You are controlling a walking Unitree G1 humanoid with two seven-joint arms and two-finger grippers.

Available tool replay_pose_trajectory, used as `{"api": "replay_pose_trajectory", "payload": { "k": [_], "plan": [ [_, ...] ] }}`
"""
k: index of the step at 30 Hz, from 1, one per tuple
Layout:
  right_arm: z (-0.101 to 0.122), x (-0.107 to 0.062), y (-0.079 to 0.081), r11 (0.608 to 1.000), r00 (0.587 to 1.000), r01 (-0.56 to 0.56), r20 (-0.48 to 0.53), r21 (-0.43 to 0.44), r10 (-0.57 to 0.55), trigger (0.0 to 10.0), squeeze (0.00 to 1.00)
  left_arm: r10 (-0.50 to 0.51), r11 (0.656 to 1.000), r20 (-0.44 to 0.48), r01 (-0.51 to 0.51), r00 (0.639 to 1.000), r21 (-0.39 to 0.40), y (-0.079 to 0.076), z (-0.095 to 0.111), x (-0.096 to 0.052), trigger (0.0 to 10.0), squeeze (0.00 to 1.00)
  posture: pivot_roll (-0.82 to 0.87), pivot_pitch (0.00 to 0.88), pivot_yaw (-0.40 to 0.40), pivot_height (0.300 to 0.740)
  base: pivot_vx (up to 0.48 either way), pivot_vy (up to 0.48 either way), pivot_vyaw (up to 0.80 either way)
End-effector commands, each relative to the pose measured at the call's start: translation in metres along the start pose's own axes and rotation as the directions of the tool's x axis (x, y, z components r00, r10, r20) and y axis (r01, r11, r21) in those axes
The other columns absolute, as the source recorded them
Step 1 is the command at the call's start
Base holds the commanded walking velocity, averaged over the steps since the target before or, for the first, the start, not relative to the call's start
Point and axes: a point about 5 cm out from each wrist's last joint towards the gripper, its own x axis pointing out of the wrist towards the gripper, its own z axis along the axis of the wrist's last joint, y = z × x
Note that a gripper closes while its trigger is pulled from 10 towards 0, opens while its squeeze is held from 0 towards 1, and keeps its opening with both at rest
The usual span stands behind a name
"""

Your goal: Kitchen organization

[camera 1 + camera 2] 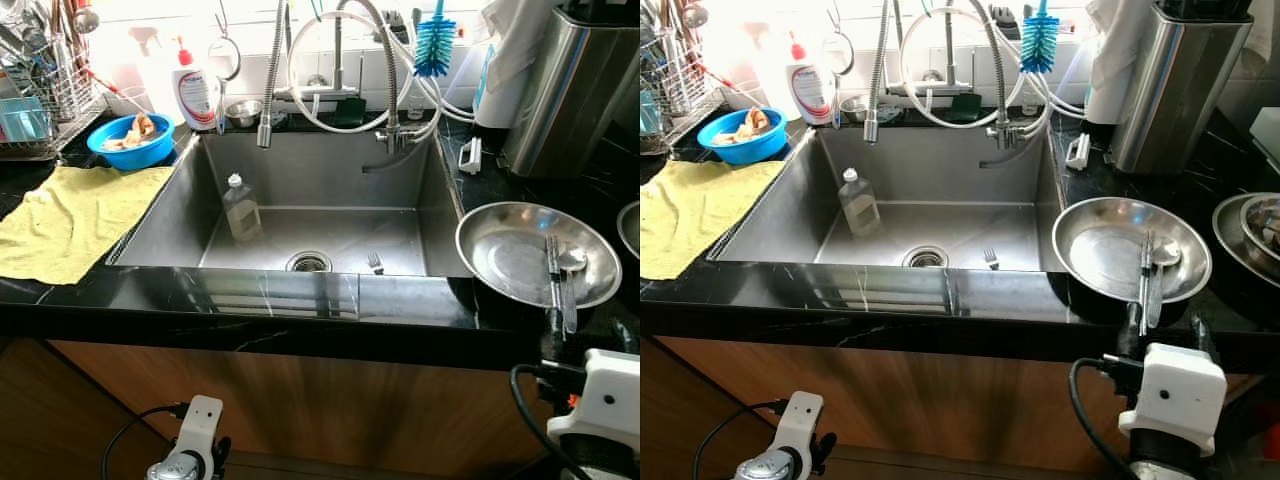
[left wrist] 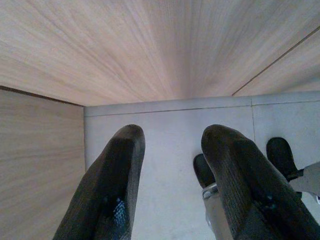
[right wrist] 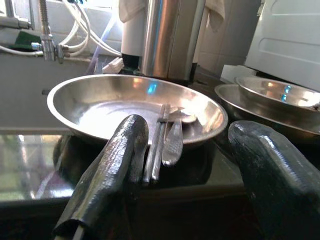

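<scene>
Cutlery [image 1: 1148, 275], which I take to be the item in hand, lies in the steel plate [image 1: 1090, 245] on the black table [image 1: 890, 290], right of the sink, handles overhanging the near rim toward the robot.

Nearest: the left tool [image 2: 172, 185] hangs low before the wooden cabinet front [image 1: 300, 400], fingers parted, nothing between them; floor tiles below. Idle.

The right tool [image 3: 192, 175] is raised just above the table top, in front of the plate. Its fingers stand wide apart, empty, with the cutlery handles lying between them and close to the left finger; contact cannot be confirmed.

Beside the plate to the right, stacked steel bowls [image 1: 1250, 230]. Left of the sink, a yellow cloth [image 1: 70, 215] spread flat.

In the sink [image 1: 160, 215]: a bottle [image 1: 241, 208] upright at the left, a fork [image 1: 375, 263] lying near the drain [image 1: 308, 262].

Farther back: blue bowl [image 1: 130, 140] with scraps, soap bottle [image 1: 195, 95], dish rack [image 1: 40, 90] with utensils, coiled tap hoses [image 1: 340, 70], blue brush [image 1: 434, 45], steel canister [image 1: 565, 90].

Assessment: early stage. Nothing is gripped; plate, cutlery, fork and bottle all remain to be put away. Likely next step is closing on the cutlery handles; they are thin and slick, so slippage is a risk.
</scene>
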Motion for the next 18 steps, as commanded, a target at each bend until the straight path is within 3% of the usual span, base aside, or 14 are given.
{"api": "replay_pose_trajectory", "payload": {
  "k": [1,10,18],
  "plan": [
    [-0.0005,0.0006,0.0025,1.000,1.000,-0.024,-0.012,0.011,0.024,10.0,0.00,0.013,1.000,-0.031,-0.012,0.999,0.013,0.0044,-0.0052,-0.0012,10.0,0.00,-0.23,0.000,0.071,0.740,0.000,0.000,0.00],
    [0.0011,-0.0063,0.0059,0.990,0.993,-0.115,0.023,-0.080,0.117,10.0,0.00,0.014,1.000,-0.037,-0.014,0.999,0.007,0.0046,-0.0061,-0.0014,10.0,0.00,-0.24,0.000,0.071,0.740,0.000,0.000,0.00],
    [-0.0008,-0.0083,0.0054,0.984,0.989,-0.146,0.015,-0.099,0.148,10.0,0.00,0.014,1.000,-0.041,-0.014,0.999,0.006,0.0054,-0.0080,-0.0020,10.0,0.00,-0.24,0.000,0.070,0.740,0.000,0.000,0.00]
  ]
}}
